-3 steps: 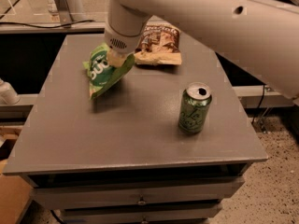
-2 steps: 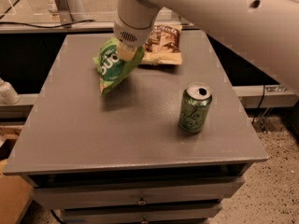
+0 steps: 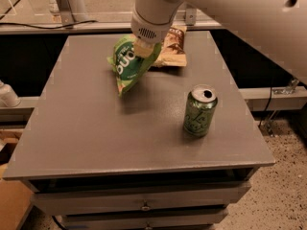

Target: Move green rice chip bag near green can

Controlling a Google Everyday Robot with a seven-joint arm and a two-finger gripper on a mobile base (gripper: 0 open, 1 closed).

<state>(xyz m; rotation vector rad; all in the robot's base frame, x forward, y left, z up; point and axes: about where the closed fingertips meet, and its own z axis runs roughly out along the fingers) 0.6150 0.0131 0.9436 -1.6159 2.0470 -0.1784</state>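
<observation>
Shift: gone rightward since a second ago, gripper point(image 3: 143, 48) and green rice chip bag point(image 3: 125, 68) together, nearer the table's midline now and overlapping the brown-and-tan chip bag point(image 3: 171, 55) in view; green can point(image 3: 199, 111) unmoved.
Gripper: over the back half of the table point(image 3: 81, 128), under the thick white arm point(image 3: 230, 8) reaching in from the upper right; clamped tight on the top edge of the green bag.
Green rice chip bag: dangling from the gripper, tilted, lower corner pointing down and left; lifted clear of the tabletop, with a dark shadow on the grey surface just below and to the right; white lettering facing the camera.
Green can: upright on the right front part of the table, silver top showing, dark scribbles down the side; well apart from the hanging bag, off to the right and closer to the camera.
Brown-and-tan chip bag: lying flat at the back of the table, just behind and right of the green bag, left edge partly hidden by that bag and by the gripper.
Bag to can: grey tabletop between the two, no touching.
Table: grey, roughly square top, drawer point(image 3: 144, 199) front below with a small knob.
Beyond: rail and metal post past the far edge, speckled floor at lower right.
</observation>
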